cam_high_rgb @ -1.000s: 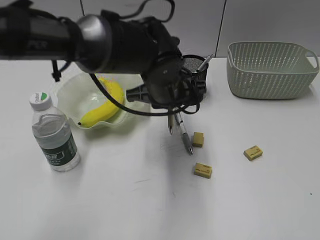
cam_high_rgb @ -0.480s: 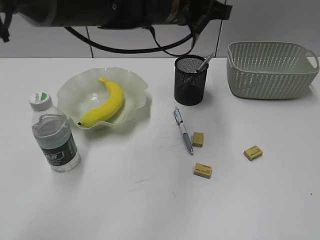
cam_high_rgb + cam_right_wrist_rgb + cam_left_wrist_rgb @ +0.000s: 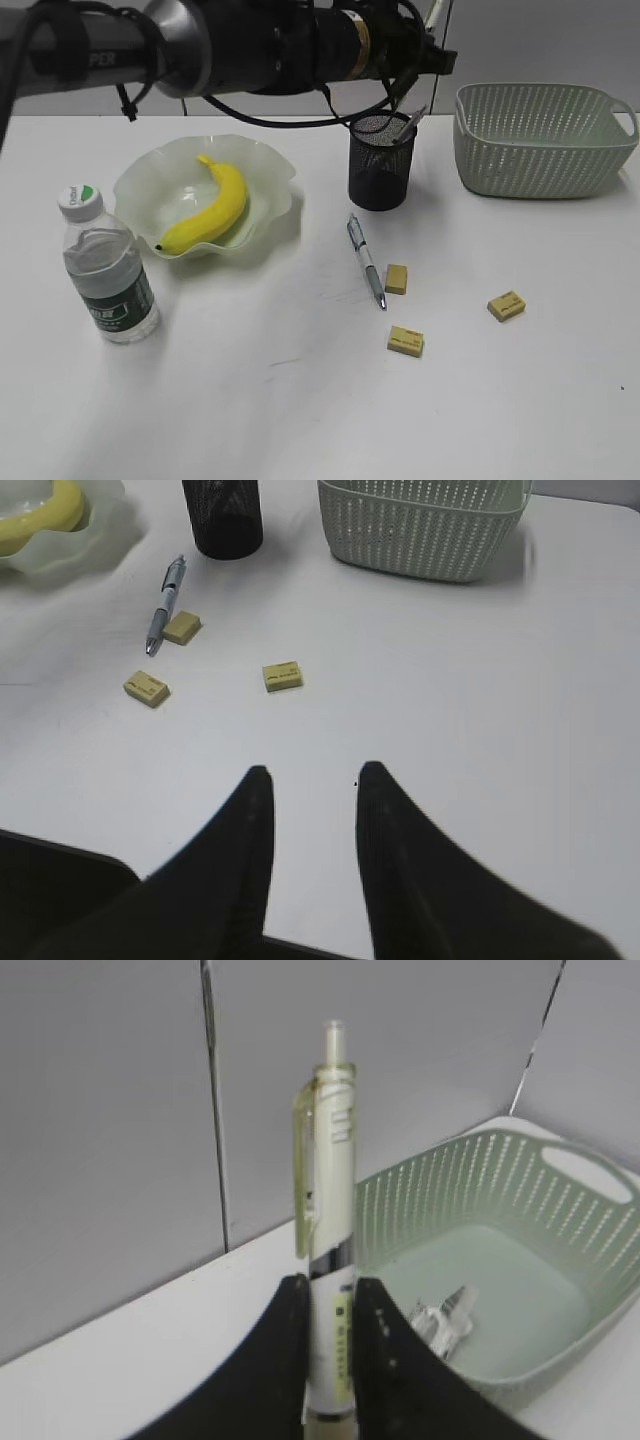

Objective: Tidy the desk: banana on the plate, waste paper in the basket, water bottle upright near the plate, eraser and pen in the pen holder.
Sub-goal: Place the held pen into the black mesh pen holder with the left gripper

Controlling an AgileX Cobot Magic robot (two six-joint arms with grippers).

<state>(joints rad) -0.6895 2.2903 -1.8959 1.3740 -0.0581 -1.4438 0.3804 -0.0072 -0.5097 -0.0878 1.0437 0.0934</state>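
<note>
Left tool grips a pale-green pen upright above the pen holder; right tool hangs open, empty

The white desk bears the plate, water bottle, pen holder, basket, a pen and three erasers.

Colours and patterns noted on the white desk.
Banana bright yellow on frosted pale-green plate; basket sage green, lattice-woven; pen holder black mesh; three erasers tan; bottle clear with dark green label and white cap; held pen translucent pale yellow-green.
</note>
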